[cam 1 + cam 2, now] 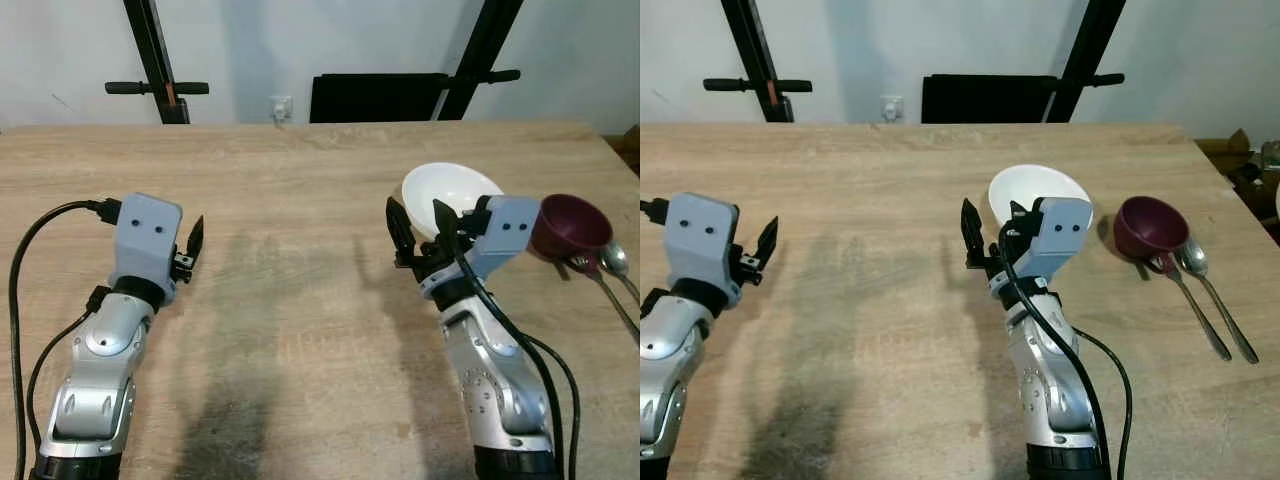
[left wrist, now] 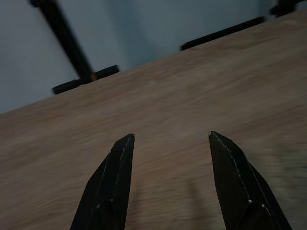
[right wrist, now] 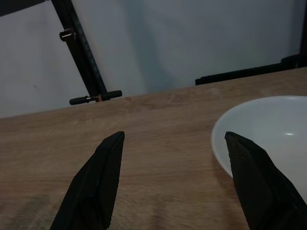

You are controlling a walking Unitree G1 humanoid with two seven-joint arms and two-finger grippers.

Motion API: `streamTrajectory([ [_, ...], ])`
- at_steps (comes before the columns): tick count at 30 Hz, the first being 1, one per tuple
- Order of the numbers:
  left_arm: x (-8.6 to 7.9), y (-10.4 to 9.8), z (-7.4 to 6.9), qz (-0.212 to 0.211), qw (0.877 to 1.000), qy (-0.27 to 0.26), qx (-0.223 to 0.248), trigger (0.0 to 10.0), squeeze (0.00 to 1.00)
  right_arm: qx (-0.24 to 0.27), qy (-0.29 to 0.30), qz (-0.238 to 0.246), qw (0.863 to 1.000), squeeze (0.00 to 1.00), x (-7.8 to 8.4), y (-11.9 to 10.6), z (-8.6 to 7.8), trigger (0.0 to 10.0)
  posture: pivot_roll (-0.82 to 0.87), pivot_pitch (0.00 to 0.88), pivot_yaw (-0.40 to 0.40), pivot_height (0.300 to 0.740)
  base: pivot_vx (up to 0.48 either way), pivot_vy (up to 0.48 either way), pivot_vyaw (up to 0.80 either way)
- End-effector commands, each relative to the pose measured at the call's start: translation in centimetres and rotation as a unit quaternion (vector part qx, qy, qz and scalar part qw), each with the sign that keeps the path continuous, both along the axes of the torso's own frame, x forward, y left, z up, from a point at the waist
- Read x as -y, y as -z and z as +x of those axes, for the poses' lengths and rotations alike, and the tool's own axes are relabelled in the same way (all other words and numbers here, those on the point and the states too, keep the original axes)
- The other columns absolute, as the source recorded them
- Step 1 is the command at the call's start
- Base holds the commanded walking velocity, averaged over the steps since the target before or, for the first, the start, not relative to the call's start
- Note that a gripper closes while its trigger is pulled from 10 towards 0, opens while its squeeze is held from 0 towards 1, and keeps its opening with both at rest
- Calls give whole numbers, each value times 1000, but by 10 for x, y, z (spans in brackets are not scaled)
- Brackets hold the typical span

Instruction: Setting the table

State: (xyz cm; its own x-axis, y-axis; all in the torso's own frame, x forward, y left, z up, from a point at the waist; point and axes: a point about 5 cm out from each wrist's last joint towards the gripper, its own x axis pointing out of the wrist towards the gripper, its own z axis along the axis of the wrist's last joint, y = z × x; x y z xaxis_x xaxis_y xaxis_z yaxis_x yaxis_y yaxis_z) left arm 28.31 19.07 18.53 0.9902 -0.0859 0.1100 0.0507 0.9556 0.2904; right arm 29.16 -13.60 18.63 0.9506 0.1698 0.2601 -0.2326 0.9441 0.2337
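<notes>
Right eye view shows the setting barely begun: the tableware is gathered toward the right edge of the pale wooden counter [image 1: 870, 200], not yet spread into places. One white round ceramic bowl [image 1: 1025, 190] sits right of the counter's middle, toward the far edge. One dark maroon cup [image 1: 1150, 228] stands near the right edge, apart from the bowl. Just beside the cup, toward the near edge, lie two silver metal utensils: a spoon [image 1: 1212, 290] and a second piece [image 1: 1188, 300] whose head is hidden against the cup, so its kind cannot be told.

The right claw [image 1: 990, 232] hovers just in front of the bowl's near rim, fingers spread wide and grasping nothing; the right wrist view has the bowl beside one fingertip. The left claw [image 1: 190, 250] is near the left edge over bare wood, fingers likewise released and empty.

As a judgement, nothing is placed yet; bowl, cup and both utensils all remain to be arranged.
</notes>
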Motion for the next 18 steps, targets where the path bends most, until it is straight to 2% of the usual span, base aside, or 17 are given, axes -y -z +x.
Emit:
streamTrajectory([
  [1,4,2,-2,-1,1000,20,-12,10000,0,-12,7,-3,1000,0,3,6,-1,10000,-61,47,9,740,0,0,0],
  [5,7,1,-3,6,999,48,-23,10000,0,-12,8,-8,1000,0,3,5,-1,10000,-59,48,7,740,0,0,0],
  [7,3,-6,0,51,996,71,-33,10000,0,-14,1,-23,1000,0,2,5,1,10000,-54,49,4,740,0,0,0],
  [11,0,-14,3,52,995,78,-24,10000,0,-13,-2,-26,1000,0,1,4,3,10000,-48,49,-2,740,0,0,0],
  [13,8,-25,8,45,991,125,-20,10000,0,-11,-2,-26,1000,0,2,2,5,10000,-38,49,-6,740,0,0,0],
  [14,8,-25,8,45,991,125,-20,10000,0,-11,-2,-26,1000,0,2,2,5,10000,-38,49,-6,740,0,0,0],
  [15,17,-27,12,52,986,158,-27,10000,0,-8,-1,-31,999,0,2,1,7,10000,-43,49,-3,740,0,0,0],
  [18,26,-27,19,61,982,175,-30,10000,0,-3,4,-43,999,0,3,-3,13,10000,-52,52,-1,740,0,0,0],
])
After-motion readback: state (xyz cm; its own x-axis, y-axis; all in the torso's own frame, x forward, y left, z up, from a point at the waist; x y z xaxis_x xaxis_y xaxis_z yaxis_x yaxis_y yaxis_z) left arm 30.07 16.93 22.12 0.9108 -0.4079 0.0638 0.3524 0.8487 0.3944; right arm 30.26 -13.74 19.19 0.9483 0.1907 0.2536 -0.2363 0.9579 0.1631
